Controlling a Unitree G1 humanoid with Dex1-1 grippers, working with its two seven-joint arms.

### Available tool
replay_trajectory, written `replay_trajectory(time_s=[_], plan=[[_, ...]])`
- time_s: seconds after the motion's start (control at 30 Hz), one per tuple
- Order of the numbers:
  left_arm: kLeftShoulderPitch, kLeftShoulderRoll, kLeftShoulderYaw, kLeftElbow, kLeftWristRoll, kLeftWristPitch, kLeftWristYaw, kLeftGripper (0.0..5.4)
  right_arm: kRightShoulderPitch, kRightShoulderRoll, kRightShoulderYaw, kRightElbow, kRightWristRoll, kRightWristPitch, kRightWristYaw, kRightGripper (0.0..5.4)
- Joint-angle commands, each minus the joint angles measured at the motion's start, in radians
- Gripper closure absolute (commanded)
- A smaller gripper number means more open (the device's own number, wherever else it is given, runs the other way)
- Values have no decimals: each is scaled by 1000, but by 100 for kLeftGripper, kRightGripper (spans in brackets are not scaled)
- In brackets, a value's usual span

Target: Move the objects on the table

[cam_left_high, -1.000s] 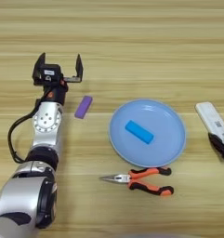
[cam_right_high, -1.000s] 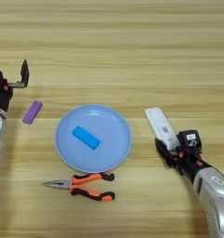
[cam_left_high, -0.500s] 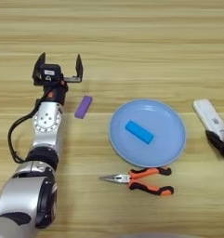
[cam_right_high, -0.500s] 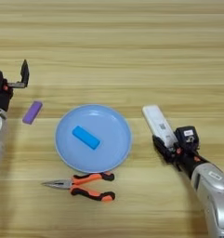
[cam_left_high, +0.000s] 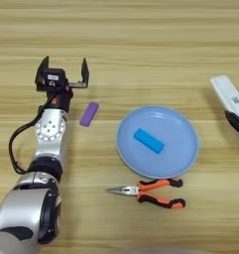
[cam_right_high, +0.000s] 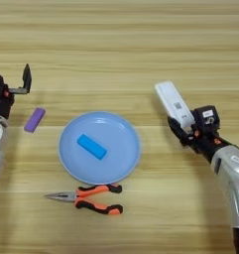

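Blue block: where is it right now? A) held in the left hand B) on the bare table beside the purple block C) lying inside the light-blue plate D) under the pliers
C: the blue block lies flat inside the light-blue plate, apart from the purple block on the table and the pliers below the plate; the left hand is open and holds nothing.
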Motion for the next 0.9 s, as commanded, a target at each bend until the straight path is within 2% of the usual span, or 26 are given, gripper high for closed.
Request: replay_trajectory(time_s=[0.03,0.43,0.9], plan=[[-10,-4,-5,-1,4,-6,1,0,-44,-38,0,-21,2,-6,33,248],[-12,-6,-6,0,6,-4,-1,0,-146,-135,23,28,-10,-34,161,248],[-15,-8,-8,6,8,-2,-5,0,-236,-211,55,86,0,-74,319,248]])
